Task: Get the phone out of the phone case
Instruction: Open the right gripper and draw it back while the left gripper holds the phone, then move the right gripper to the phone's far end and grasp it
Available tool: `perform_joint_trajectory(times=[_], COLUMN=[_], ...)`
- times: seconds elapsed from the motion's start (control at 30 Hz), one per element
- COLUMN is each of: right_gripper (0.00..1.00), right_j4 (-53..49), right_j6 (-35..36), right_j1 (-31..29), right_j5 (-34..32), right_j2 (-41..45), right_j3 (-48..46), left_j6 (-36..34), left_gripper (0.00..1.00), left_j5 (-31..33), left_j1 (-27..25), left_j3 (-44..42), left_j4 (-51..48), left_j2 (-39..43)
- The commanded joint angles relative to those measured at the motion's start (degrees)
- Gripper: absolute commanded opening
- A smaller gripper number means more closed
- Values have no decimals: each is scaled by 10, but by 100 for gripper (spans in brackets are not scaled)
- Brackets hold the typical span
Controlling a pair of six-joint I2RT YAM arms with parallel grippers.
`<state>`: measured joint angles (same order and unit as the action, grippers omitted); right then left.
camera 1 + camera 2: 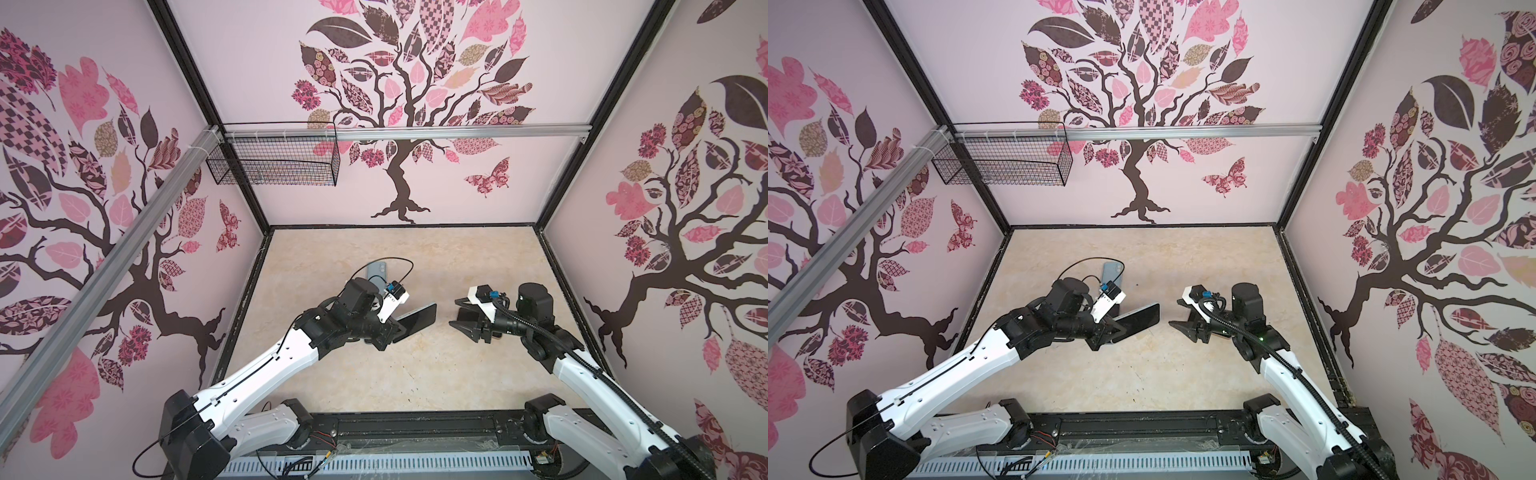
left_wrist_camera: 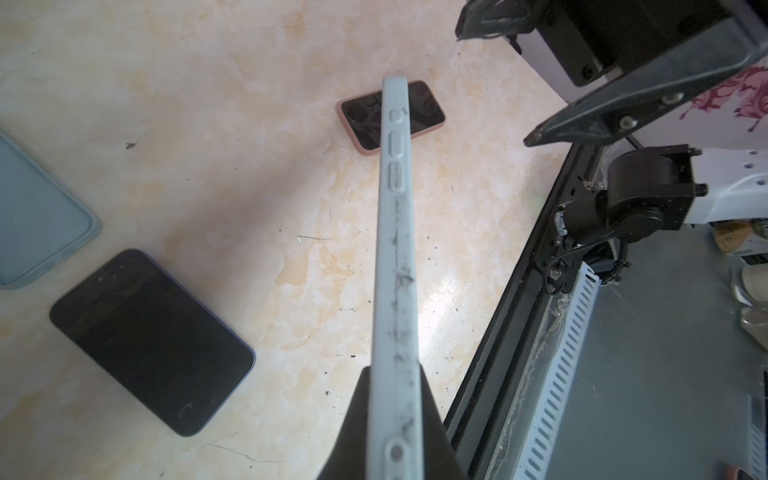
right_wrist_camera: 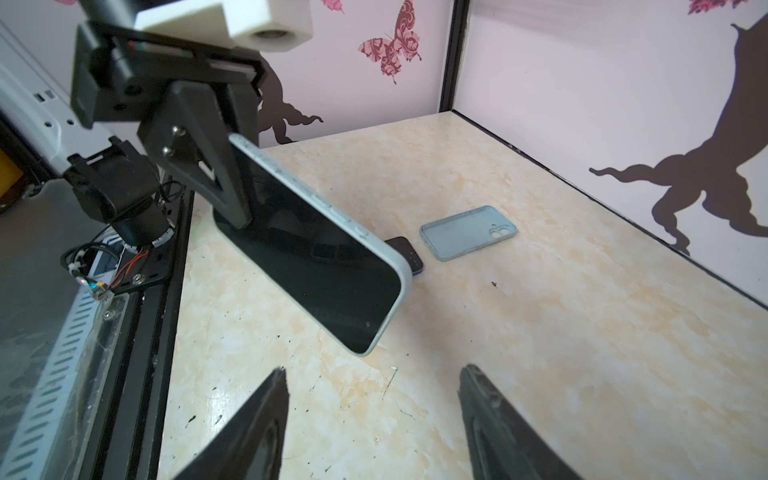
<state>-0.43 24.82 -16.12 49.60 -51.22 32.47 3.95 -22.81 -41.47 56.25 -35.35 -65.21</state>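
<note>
**Cased phone held aloft**
Left gripper (image 1: 400, 328) clamps the phone (image 3: 328, 266), in its pale-blue phone case (image 2: 395, 249), edge-up above the table's (image 1: 374, 374) centre. Right gripper (image 3: 376, 369) faces it, jaws apart. Case probably soft, glass slick: grip the free end's rim.

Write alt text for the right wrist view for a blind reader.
The left gripper holds a dark-screened phone in a pale blue case tilted above the marbled table. Behind it lie a bare phone and an empty blue case; the open right gripper frames the foreground.
</note>
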Motion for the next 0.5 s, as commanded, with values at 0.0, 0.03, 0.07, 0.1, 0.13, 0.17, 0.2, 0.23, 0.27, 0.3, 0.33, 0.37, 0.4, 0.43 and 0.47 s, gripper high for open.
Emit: perform_joint_trajectory(times=[0.0, 0.03, 0.07, 0.1, 0.13, 0.17, 0.2, 0.23, 0.27, 0.3, 0.33, 0.37, 0.4, 0.43, 0.47], right_gripper=[69, 69, 69, 69, 69, 69, 68, 68, 68, 68, 67, 67, 67, 67, 67], right_j4=[-52, -69, -80, -87, -91, -91, -91, -93, -99, -111, -127, -141, -155, -167, -178], right_j6=[87, 103, 112, 120, 123, 124, 125, 130, 136, 145, 158, 171, 182, 193, 203], right_j1=[-3, -4, -3, -4, -4, -6, -13, -26, -34, -47, -61, -74, -94, -110, -120], right_j5=[22, 15, 17, 32, 47, 57, 58, 51, 45, 36, 21, -1, -40, -69, -93], right_j2=[-11, -19, -26, -34, -42, -48, -52, -58, -63, -71, -78, -85, -92, -98, -102], right_j3=[29, 38, 44, 51, 57, 61, 66, 71, 77, 86, 96, 104, 112, 117, 123], left_j6=[-47, -62, -76, -96, -119, -138, -157, -173, -183, -192, -197, -202, -206, -211, -219], left_gripper=[0, 0, 0, 0, 0, 0, 0, 0, 0, 0, 0, 0, 0, 0, 0], left_j5=[-96, -108, -109, -110, -114, -117, -117, -117, -121, -134, -158, -180, -198, -212, -219], left_j1=[33, 41, 44, 47, 48, 49, 50, 53, 58, 70, 88, 106, 125, 141, 150], left_j3=[30, 29, 29, 33, 38, 42, 45, 46, 45, 47, 51, 54, 57, 58, 61], left_j4=[56, 61, 61, 53, 40, 32, 26, 23, 21, 19, 18, 16, 15, 15, 10], left_j2=[20, 23, 24, 23, 20, 18, 18, 19, 18, 17, 15, 12, 12, 13, 14])
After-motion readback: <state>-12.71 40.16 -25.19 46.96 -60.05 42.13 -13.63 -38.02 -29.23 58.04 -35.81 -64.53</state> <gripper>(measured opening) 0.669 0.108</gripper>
